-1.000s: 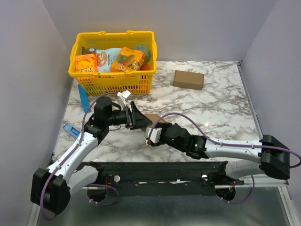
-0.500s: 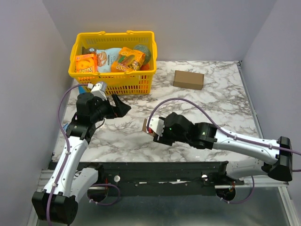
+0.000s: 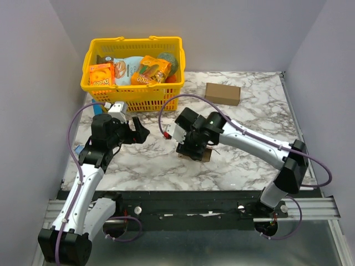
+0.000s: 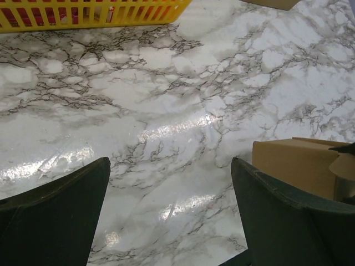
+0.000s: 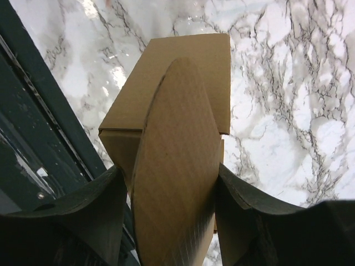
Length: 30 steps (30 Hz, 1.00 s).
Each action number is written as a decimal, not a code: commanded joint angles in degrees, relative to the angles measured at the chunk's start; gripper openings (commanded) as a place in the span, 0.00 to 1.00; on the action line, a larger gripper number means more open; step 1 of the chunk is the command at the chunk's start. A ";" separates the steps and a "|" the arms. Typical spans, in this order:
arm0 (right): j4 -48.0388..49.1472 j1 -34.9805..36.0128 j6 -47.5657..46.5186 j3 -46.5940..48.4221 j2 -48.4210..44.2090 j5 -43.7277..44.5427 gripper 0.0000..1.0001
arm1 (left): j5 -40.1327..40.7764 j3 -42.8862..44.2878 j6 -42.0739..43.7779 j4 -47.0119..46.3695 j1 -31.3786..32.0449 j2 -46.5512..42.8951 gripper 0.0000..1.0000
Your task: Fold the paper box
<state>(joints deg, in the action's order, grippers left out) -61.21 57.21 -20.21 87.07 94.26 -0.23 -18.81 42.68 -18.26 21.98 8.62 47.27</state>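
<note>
Here right fingers (image 5: 83, 216) clasp the paper box (image 5: 177, 166); left fingers (image 4: 50, 221) gape empty, apparently nearby.

paper box (image 4: 291, 163) right of left claw (image 3: 140, 131)

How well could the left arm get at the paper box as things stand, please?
Probably yes: the left gripper is open, only bare table lies between it and the paper box, and the box's facing side shows uncovered, though the right gripper grips it.
</note>
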 commanded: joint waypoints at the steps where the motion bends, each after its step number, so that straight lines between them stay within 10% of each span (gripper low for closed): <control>1: -6.99 -3.85 -4.04 5.39 5.66 -3.90 0.56 | 0.18 -0.22 1.83 -0.97 -0.27 0.46 0.99; 12: -7.96 -8.87 -9.32 15.67 18.50 -8.56 0.58 | -0.70 -0.14 2.09 -0.27 -0.27 2.83 0.99; 30: 1.35 -9.22 -8.10 17.00 13.33 -3.03 1.00 | -5.08 -0.49 3.23 -2.02 -0.27 2.83 0.99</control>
<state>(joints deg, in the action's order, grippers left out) -65.10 48.14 -29.32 101.41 112.79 -6.42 -19.27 42.68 -16.67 22.00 8.62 51.11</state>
